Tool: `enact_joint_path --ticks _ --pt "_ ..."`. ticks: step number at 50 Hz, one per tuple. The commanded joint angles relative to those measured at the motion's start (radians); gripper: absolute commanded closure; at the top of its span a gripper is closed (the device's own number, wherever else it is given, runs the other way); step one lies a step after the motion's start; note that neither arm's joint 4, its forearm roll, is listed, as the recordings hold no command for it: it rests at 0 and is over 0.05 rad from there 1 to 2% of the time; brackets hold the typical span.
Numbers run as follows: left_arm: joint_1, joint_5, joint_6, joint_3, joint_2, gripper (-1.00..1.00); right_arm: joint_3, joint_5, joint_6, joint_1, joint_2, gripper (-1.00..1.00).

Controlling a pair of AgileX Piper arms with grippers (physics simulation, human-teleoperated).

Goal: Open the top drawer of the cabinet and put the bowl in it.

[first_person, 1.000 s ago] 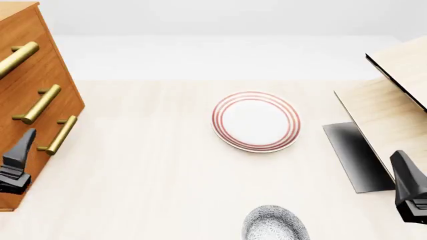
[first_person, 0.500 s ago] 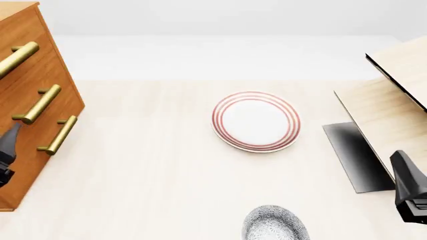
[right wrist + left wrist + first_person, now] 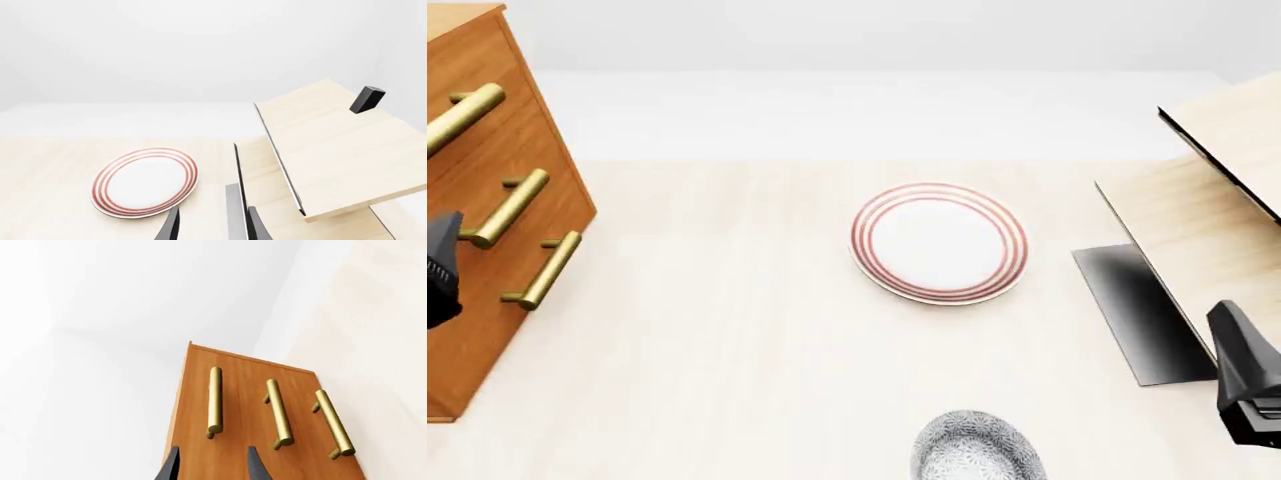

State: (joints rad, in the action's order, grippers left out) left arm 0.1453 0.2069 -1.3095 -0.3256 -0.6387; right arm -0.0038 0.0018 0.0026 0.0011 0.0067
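Counter [image 3: 721, 350]: pale wood, carrying everything, unchanged from a second ago.

Cabinet [image 3: 487, 240]: orange-brown, far left in the front view, all three drawers shut. Top drawer [image 3: 200, 405] closed flush, its brass bar handle [image 3: 214, 401] untouched. The left wrist view looks straight along the drawer fronts, all three handles in sight.

Pale wood structure [image 3: 1214, 200]: right edge of the counter, same place as before.

Plate [image 3: 940, 241]: white with red rings, mid-counter, not moved.

Bowl [image 3: 976, 447]: speckled grey-black, at the near edge of the counter, half cut off by the frame, well apart from the cabinet. Same spot as earlier.

Left gripper [image 3: 210, 465]: has climbed along the cabinet front since a second ago; in the front view it now sits beside the middle handle, higher than before. Fingers [image 3: 171, 467] parted, holding nothing.

Right gripper [image 3: 210, 227]: low right, no change. Fingers [image 3: 255, 227] apart, empty, pointing toward the plate and the pale structure.
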Motion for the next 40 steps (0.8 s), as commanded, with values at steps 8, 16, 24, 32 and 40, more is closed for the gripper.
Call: enact_joint_path --ticks 8,16,24,32,40 --pt "0.012 0.169 -0.092 -0.044 -0.184 -1.00 0.000 -0.001 -0.001 0.000 -0.001 -1.00" --pt "0.007 0.223 -0.101 -0.077 -0.274 -1.00 0.000 -0.001 -0.001 0.000 -0.001 -1.00" --pt "0.006 0.270 -0.091 -0.123 -0.387 -1.00 0.000 -0.001 -0.001 0.000 -0.001 -1.00" --pt "0.000 0.310 -0.087 -0.159 -0.478 -1.00 0.000 -0.001 -0.001 0.000 -0.001 -1.00" --pt "0.027 0.339 -0.080 -0.169 -0.527 -1.00 0.000 -0.001 -0.001 -0.001 -0.001 -1.00"
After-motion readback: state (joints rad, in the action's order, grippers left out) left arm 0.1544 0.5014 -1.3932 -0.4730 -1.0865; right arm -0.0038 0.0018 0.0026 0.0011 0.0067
